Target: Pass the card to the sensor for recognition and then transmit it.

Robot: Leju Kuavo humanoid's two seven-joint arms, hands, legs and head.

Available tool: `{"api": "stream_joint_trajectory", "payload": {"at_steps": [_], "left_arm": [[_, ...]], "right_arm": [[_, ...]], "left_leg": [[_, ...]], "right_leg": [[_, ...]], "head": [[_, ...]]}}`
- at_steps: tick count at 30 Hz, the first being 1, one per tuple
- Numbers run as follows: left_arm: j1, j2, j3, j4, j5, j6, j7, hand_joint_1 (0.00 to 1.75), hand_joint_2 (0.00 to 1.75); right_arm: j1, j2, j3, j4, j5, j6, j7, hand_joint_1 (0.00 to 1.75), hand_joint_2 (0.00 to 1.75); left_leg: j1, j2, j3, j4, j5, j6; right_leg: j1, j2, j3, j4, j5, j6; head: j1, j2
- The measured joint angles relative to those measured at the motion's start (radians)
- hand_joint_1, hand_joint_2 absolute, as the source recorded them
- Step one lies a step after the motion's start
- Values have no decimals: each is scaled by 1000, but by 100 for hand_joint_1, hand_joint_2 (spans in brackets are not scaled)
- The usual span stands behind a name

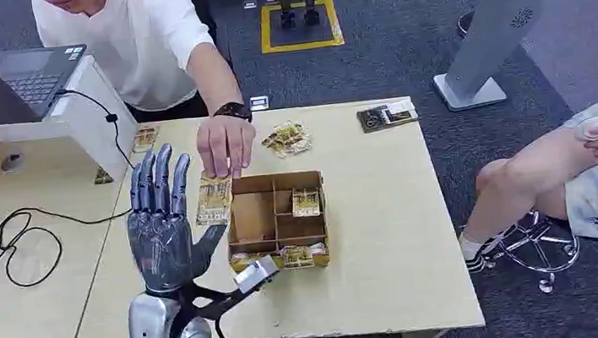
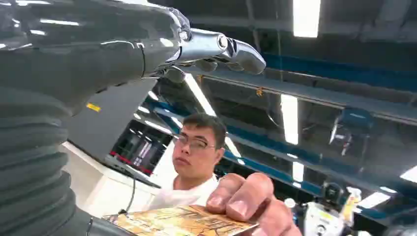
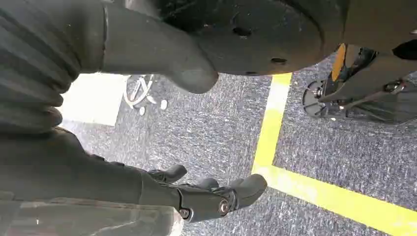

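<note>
One yellow printed card [image 1: 214, 201], pinched by a person's hand [image 1: 226, 146] beside the spread, empty left hand [image 1: 164, 227], is best released gradually.

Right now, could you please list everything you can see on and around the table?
card: one, yellowish, pinched by a person's hand, beside the left hand
cardboard box: one, brown, compartments with cards, table middle
card pile: one, yellowish, behind the box
laptop: one, dark, on a white stand
table: one, pale wood
seated person: one, far right
left hand: one, grey, raised, fingers straight
right hand: one, dark, hanging over carpet
</note>
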Motion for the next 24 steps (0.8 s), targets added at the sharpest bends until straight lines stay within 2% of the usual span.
{"api": "stream_joint_trajectory", "payload": {"at_steps": [3, 7, 9, 10, 11, 14, 19, 24], "left_arm": [[-10, 8, -6, 0, -40, 0, 84, 0, 175], [-25, 40, -37, 2, -73, 0, 190, 0, 175], [-32, 53, -54, 5, -75, 0, 204, 0, 175], [-35, 59, -63, 6, -75, 0, 210, 21, 175], [-37, 64, -69, 7, -75, 0, 213, 175, 175], [-44, 79, -86, 12, -60, 0, 231, 175, 175], [-44, 95, -103, 14, -26, 0, 229, 175, 175], [-43, 96, -105, 14, 19, 0, 162, 175, 175]], "right_arm": [[0, 0, 1, 0, 0, 1, 0, 0, 175], [0, 0, 2, 0, 0, 2, 0, 0, 175], [0, 0, 2, 0, 0, 2, 0, 0, 175], [0, 0, 2, 0, 0, 2, 0, 0, 175], [0, 0, 2, 0, 0, 2, 0, 0, 175], [0, 0, 2, 0, 0, 2, 0, 0, 175], [1, 0, 2, 0, 0, 2, 0, 0, 175], [1, 0, 2, 0, 2, 2, 0, 0, 175]], "left_leg": [[0, 0, 0, 0, 0, 0], [0, 0, 0, 0, 0, 0], [0, 0, 0, 0, 0, 0], [0, 0, 0, 0, 0, 0], [0, 0, 0, 0, 0, 0], [0, 0, 0, 0, 0, 0], [0, 0, 0, 0, 0, 0], [0, 0, 0, 0, 0, 0]], "right_leg": [[0, 0, 0, 0, 0, 0], [0, 0, 0, 0, 0, 0], [0, 0, 0, 0, 0, 0], [0, 0, 0, 0, 0, 0], [0, 0, 0, 0, 0, 0], [0, 0, 0, 0, 0, 0], [0, 0, 0, 0, 0, 0], [0, 0, 0, 0, 0, 0]], "head": [[0, 0], [0, 0], [0, 0], [0, 0], [0, 0], [0, 0], [0, 0], [0, 0]]}}
